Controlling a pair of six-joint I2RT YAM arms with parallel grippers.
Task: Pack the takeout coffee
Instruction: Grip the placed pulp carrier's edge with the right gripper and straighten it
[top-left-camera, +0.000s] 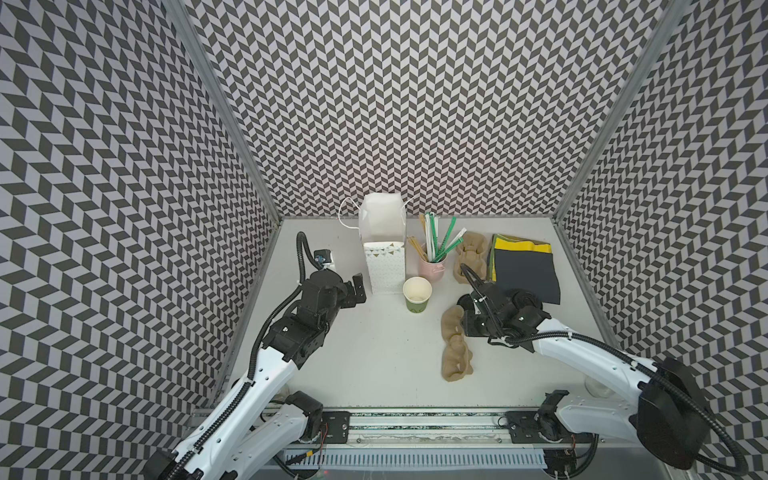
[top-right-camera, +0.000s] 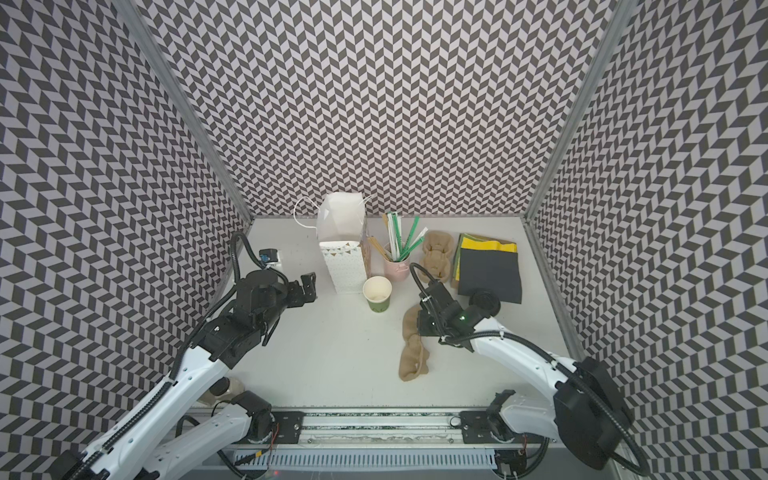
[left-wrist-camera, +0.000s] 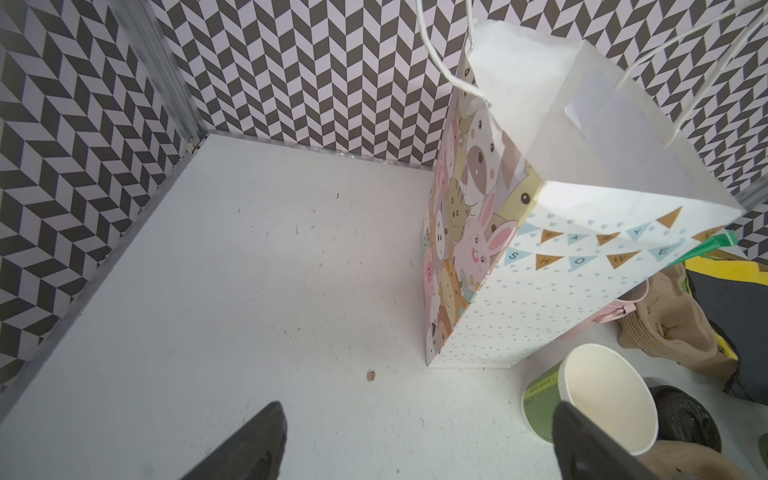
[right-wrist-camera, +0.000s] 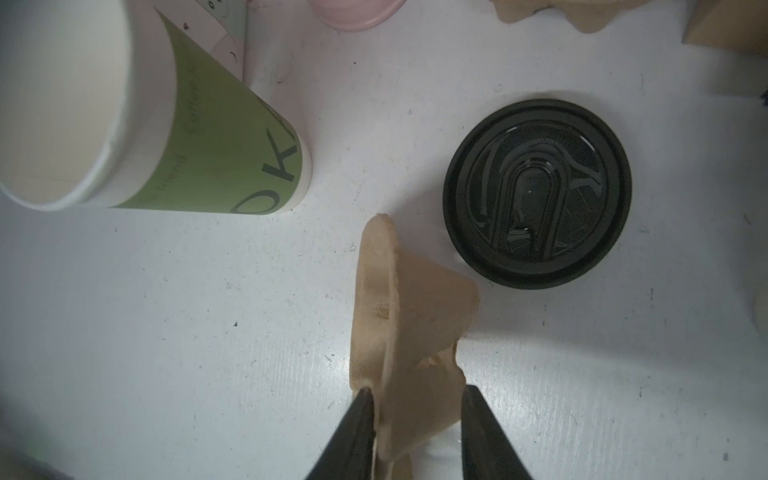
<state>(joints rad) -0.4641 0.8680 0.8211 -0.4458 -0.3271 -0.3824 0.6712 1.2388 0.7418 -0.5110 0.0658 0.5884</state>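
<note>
Green cup (top-left-camera: 417, 295) lidless, left fingers (left-wrist-camera: 257, 449) spread, right fingers (right-wrist-camera: 357, 432) straddling pulp carrier (right-wrist-camera: 407, 332), closure unclear, wrist-only.

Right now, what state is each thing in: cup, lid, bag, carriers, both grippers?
green cup: upright, open, no lid
black lid: flat on table, off the cup
gift bag: standing, mouth open
cardboard carrier: between right gripper's fingers
right gripper: closing on carrier
left gripper: open, empty
pink straw cup: upright

A robot lab test cell: chevron-patterned walls (top-left-camera: 415, 104) box in a white table (top-left-camera: 374, 353) with rail-mounted arms.
</note>
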